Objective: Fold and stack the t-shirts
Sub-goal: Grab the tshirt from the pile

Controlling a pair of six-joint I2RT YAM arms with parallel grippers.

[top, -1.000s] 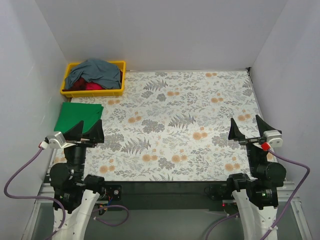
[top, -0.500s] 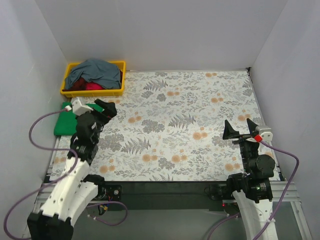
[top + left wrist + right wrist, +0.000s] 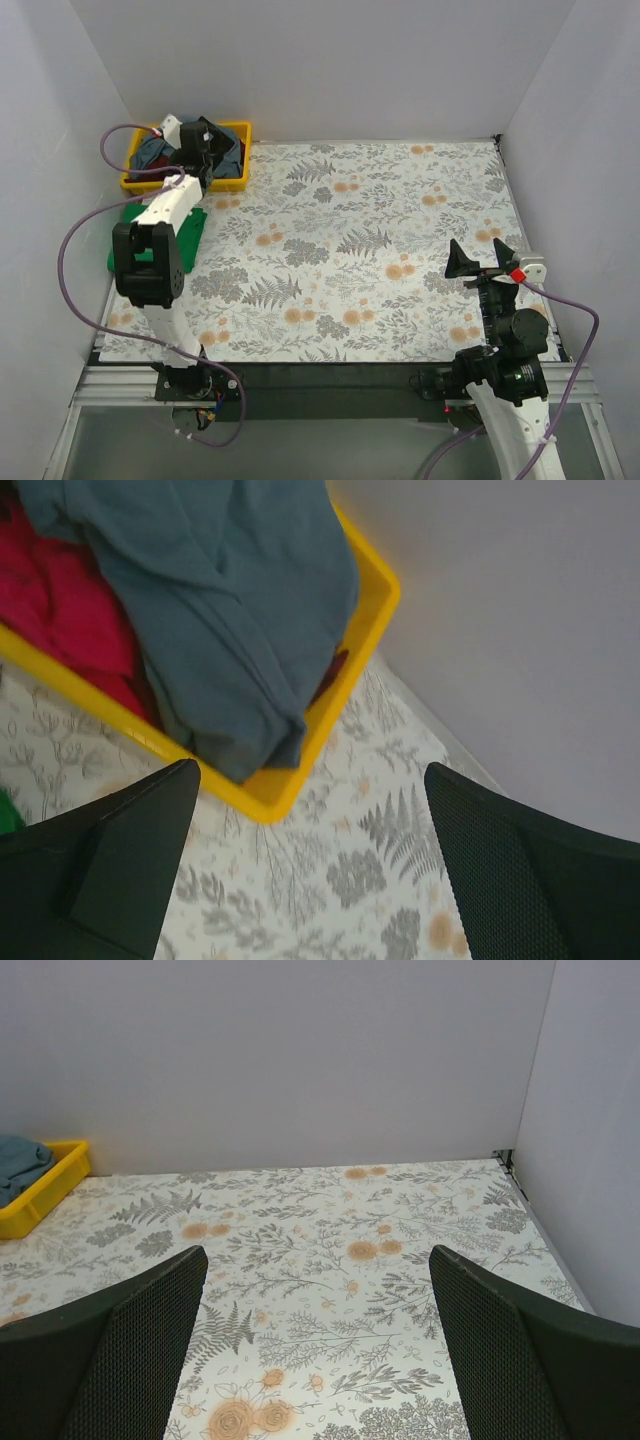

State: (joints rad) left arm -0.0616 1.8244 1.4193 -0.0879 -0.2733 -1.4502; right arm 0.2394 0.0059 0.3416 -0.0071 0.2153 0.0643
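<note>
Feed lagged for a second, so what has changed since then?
The left arm swung out from the near edge to the far-left bin. The left fingers now hover open above the blue shirt, with nothing taken. The right arm shifted only slightly, and the right fingers are open as before. The green shirt and the bin's pile are unchanged.

Plain white walls (image 3: 330, 70); floral tablecloth (image 3: 380, 250).
</note>
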